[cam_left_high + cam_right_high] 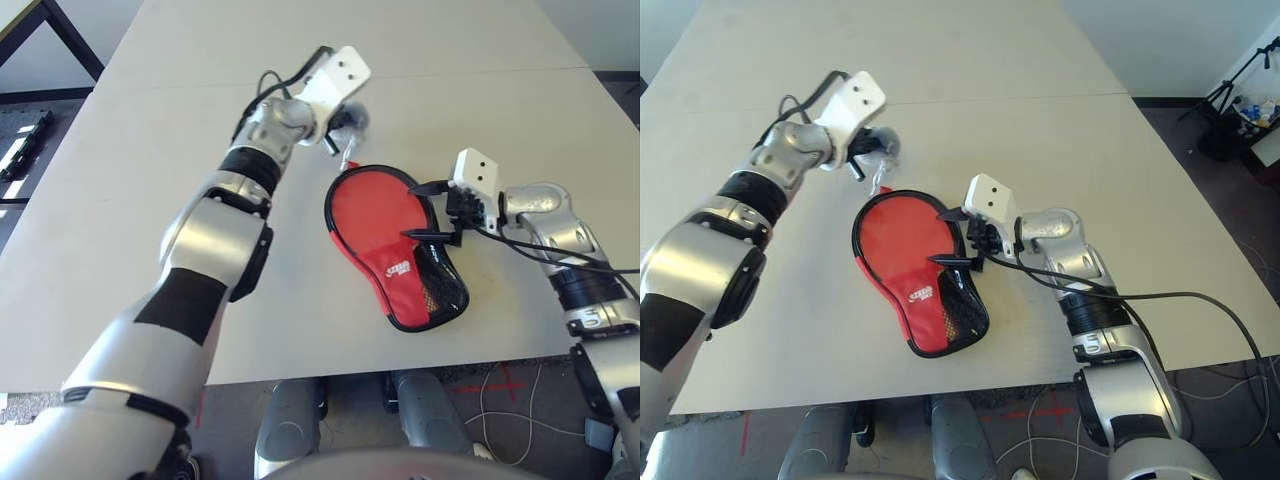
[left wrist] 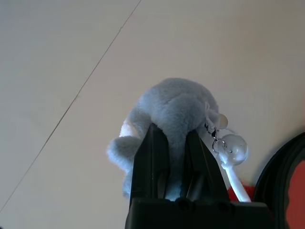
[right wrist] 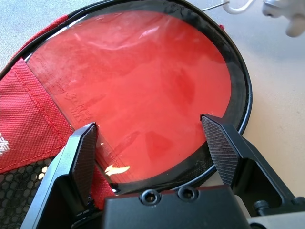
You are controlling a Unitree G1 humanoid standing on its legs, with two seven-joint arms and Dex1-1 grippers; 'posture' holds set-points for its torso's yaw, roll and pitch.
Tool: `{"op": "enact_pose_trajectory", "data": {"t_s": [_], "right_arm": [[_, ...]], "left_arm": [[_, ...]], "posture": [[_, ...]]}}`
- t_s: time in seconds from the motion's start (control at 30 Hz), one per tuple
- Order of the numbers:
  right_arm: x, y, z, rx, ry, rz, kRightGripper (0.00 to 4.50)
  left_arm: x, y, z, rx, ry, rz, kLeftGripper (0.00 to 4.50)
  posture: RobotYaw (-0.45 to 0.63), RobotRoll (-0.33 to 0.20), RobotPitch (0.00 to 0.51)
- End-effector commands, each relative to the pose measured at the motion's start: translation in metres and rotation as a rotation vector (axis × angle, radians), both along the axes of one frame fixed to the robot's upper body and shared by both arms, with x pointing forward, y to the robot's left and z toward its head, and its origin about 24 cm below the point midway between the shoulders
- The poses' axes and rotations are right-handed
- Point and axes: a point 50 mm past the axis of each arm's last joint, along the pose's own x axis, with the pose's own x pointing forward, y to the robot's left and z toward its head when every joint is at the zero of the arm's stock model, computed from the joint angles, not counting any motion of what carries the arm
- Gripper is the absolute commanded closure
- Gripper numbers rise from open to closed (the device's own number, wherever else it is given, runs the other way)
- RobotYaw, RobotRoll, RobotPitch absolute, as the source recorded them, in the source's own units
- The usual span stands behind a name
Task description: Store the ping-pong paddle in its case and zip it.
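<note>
Pale desk (image 1: 120,250) underneath it all, cables (image 1: 538,425) looping across the floor (image 1: 350,400) at its near side, beside a red tape cross (image 1: 503,386). Closest on the desk comes the narrow end of the red and black case (image 1: 385,225), lying flat and slanted, the black mesh pocket (image 1: 438,285) on the robot's right and a white logo (image 1: 398,269) next to it. And there's the ping-pong paddle (image 3: 143,81), its round red face showing behind the clear window in the case's broad end!

Over to the right end effector (image 3: 148,120): wide open, nothing between its fingers, reaching in from the side over the edge of the case. Whether it touches the fabric, nobody can tell from here.

Farther on, just past the case's rounded end, a beaded strap (image 2: 231,164) with a clear round bead (image 2: 233,149) runs between the case and a grey plush toy (image 2: 176,102). The left end effector (image 2: 174,130) has that one, closed on the soft toy with a finger on either side.

Beyond them a thin seam (image 1: 1020,98) crosses the desk, and off past the far right side a black tripod (image 1: 1240,75) stands on the dark floor
</note>
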Motion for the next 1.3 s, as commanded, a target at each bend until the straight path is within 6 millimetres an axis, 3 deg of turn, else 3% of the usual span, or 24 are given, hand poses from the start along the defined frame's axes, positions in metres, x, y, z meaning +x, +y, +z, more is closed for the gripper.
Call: {"op": "enact_pose_trajectory", "data": {"t_s": [0.03,0.4,0.5,0.83,1.0,1.13,1.3], "right_arm": [[-0.011,-0.003,-0.037,-0.084,0.148,-0.014,0.00],[-0.013,-0.001,-0.038,-0.076,0.146,-0.025,0.00],[-0.014,-0.001,-0.039,-0.072,0.144,-0.033,0.00],[-0.012,-0.001,-0.041,-0.071,0.142,-0.041,0.00],[-0.011,0.002,-0.041,-0.067,0.140,-0.039,0.00],[-0.012,0.003,-0.042,-0.065,0.142,-0.034,0.00],[-0.013,0.004,-0.044,-0.061,0.145,-0.030,0.00]], "left_arm": [[-0.005,-0.027,0.015,-0.032,-0.063,-0.066,4.35],[-0.017,-0.064,0.008,-0.067,-0.021,-0.195,4.35],[-0.026,-0.077,-0.004,-0.110,0.102,-0.320,3.38],[-0.029,-0.082,0.017,-0.212,0.093,-0.380,0.09],[-0.028,-0.076,0.034,-0.232,0.054,-0.390,0.04],[-0.024,-0.058,0.044,-0.219,0.031,-0.375,0.04],[-0.016,-0.015,0.044,-0.144,0.017,-0.317,0.04]], "posture": [[-0.15,0.000,0.235],[-0.17,0.000,0.231],[-0.17,0.000,0.230],[-0.15,0.000,0.220],[-0.14,0.000,0.217],[-0.13,0.000,0.218],[-0.12,0.000,0.217]]}}
